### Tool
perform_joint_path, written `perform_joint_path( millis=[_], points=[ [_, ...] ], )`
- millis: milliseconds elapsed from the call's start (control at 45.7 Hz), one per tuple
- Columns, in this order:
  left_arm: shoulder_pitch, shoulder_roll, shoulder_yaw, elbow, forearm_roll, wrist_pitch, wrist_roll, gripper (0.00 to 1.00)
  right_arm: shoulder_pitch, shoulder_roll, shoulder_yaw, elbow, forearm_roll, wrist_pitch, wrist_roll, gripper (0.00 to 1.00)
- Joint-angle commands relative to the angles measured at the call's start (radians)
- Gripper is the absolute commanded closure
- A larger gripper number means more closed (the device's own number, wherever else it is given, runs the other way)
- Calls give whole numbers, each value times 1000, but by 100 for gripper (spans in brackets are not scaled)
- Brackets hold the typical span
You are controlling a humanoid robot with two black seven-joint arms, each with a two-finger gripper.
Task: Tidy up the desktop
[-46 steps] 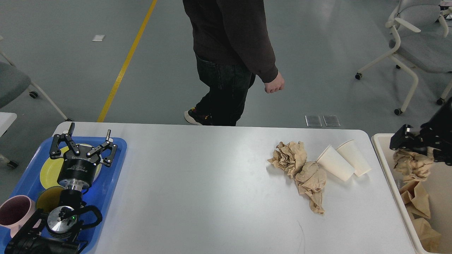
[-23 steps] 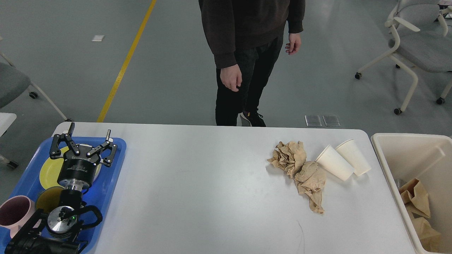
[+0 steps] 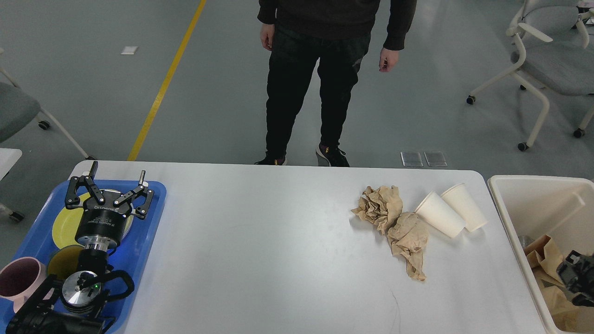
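My left fingers (image 3: 109, 183) stood wide over the tray (image 3: 155, 218); right fingers' (image 3: 577, 277) state unclear. Far right of them on the tabletop (image 3: 278, 241), light, soft paper wads (image 3: 394, 222) suited a mid-bulge pinch.

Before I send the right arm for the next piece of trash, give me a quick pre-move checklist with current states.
1. Left gripper open, empty, over the blue tray: ok.
2. Right gripper state: cannot tell, only a dark part shows over the cream bin.
3. Crumpled brown paper on the desktop, unobstructed: ok.
4. Two paper cups lying tipped, possibly prone to rolling: not ok.
5. Person standing at the far edge: not ok.
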Motion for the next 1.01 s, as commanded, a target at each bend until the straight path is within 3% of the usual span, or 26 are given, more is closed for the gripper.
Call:
perform_joint_path(
  millis=[0,109,175,262,744,984],
  points=[
    [0,1,0,0,0,-1,0,4,-30,14,3,-10,0,-13,1,100],
    [0,-1,0,0,0,-1,0,4,-44,15,2,-10,0,-23,1,99],
    [0,1,0,0,0,-1,0,4,-50,19,-3,-10,0,-33,1,49],
    [0,-1,0,0,0,-1,0,4,-52,32,-2,-10,0,-33,1,0],
    [0,-1,0,0,0,-1,0,4,-2,3,-5,5,-3,-20,1,0],
    [0,1,0,0,0,1,0,4,241,-73,-26,218,-71,45,-1,0]
  ],
)
